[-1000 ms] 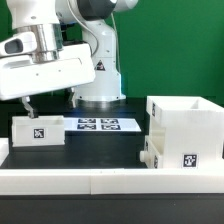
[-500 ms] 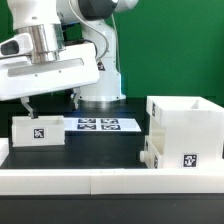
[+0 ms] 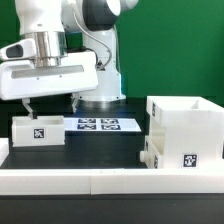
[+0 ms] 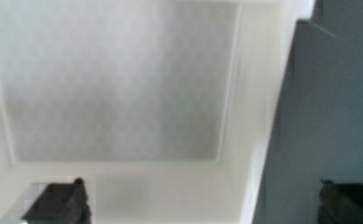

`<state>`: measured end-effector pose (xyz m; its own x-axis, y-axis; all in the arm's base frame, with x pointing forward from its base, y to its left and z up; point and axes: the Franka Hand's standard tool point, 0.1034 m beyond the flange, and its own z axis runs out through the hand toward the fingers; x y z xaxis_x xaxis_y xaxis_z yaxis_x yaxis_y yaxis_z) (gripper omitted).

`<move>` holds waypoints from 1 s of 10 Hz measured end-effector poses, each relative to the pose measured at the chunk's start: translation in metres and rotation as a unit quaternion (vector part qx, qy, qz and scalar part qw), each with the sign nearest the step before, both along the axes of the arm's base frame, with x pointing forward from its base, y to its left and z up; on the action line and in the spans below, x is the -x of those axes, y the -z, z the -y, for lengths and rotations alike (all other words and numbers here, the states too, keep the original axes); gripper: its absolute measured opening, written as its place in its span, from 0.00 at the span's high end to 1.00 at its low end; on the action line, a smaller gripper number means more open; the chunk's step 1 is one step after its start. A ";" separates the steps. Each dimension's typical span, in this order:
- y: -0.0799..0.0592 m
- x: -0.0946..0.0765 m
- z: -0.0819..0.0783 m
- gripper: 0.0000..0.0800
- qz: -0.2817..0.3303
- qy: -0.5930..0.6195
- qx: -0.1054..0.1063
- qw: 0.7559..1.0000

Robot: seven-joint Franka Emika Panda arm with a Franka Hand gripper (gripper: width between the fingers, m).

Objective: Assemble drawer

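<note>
I saw the white robot arm (image 3: 95,45) leaning over the black surface (image 3: 110,148) toward its edge on the exterior view's left. The hand (image 3: 50,102) hung just above a small shallow white plastic tray (image 3: 54,133). That tray sat by the same edge, close behind the low white border rail (image 3: 100,180) that ran along the front edge. A black-and-white square tag (image 3: 37,130) faced forward on the tray's front wall.

The hand's two dark fingers (image 3: 27,103) were spread wide and gripped nothing. Their tips appeared clear of the tray's top rim.

In the wrist view I looked straight down into the tray's pale floor. One fingertip (image 4: 57,200) hovered over white plastic, and the other hovered over the black surface beside the tray's wall.

The marker board (image 3: 95,124) lay flat behind the tray, near the arm's base.

Well apart from the hand, at the front corner on the exterior view's right, stood the tall white plastic shell (image 3: 190,118), its top open. A second shallow white tray (image 3: 162,155) with its own tag (image 3: 188,158) sat slotted low into the shell's side, facing the hand.
</note>
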<state>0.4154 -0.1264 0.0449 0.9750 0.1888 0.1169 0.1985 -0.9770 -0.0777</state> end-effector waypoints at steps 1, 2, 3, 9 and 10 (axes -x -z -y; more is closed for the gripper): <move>0.006 0.005 -0.002 0.19 -0.001 0.001 0.000 1.000; 0.006 0.004 -0.002 0.19 -0.002 0.000 -0.001 1.000; 0.006 0.004 -0.002 0.19 -0.002 -0.001 -0.001 1.000; 0.037 0.021 -0.003 0.19 0.011 -0.011 0.012 1.000; 0.039 0.022 -0.004 0.19 0.010 -0.012 0.011 1.000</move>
<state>0.3938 -0.1223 0.0057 0.9678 0.2147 0.1313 0.2232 -0.9733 -0.0531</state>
